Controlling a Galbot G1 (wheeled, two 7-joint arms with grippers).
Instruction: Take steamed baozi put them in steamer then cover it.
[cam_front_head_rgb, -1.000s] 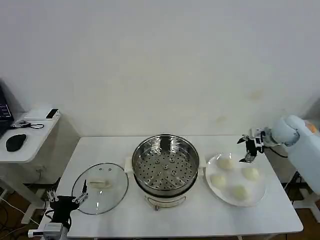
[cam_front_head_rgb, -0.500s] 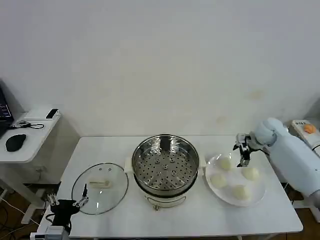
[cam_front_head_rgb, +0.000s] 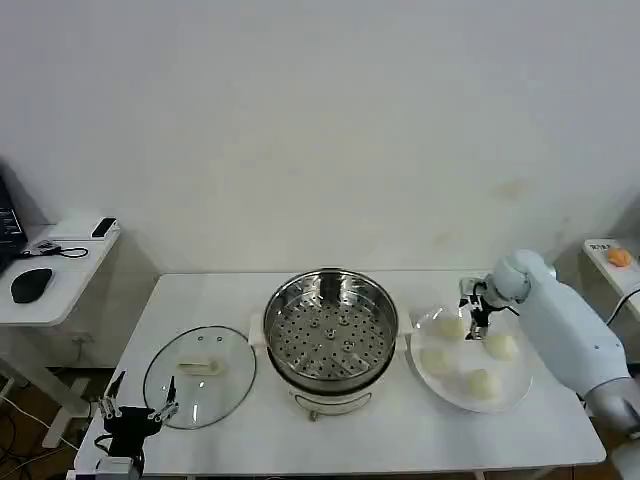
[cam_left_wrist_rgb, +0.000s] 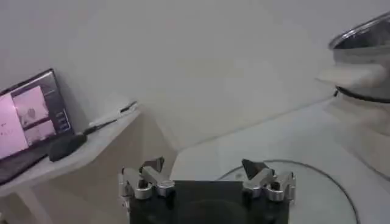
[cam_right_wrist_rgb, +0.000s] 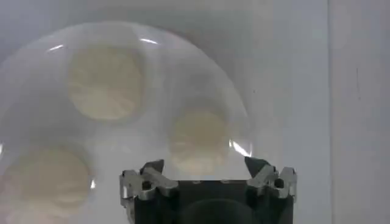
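from your head camera, the steamer (cam_front_head_rgb: 331, 335) sits mid-table, uncovered, its perforated tray bare. the cover (cam_front_head_rgb: 200, 376) lies flat on the table to its left, bar handle up. on the other side, the white plate (cam_front_head_rgb: 512, 392) carries the four steamed baozi (cam_front_head_rgb: 447, 325). your right gripper (cam_front_head_rgb: 477, 312) hangs over the plate's far edge, just above the rear bun, holding nothing. your left gripper (cam_front_head_rgb: 137, 409) waits well above the table's near left corner, beside the cover, fingers spread wide.

in your left wrist view, the left gripper (cam_left_wrist_rgb: 208, 180) stands open and empty, with the cover's rim (cam_left_wrist_rgb: 317, 171) beyond and the steamer (cam_left_wrist_rgb: 365, 67) at the side.

in your right wrist view, the right gripper (cam_right_wrist_rgb: 205, 173) is spread wide, one baozi (cam_right_wrist_rgb: 198, 140) straight ahead between the tips, untouched.
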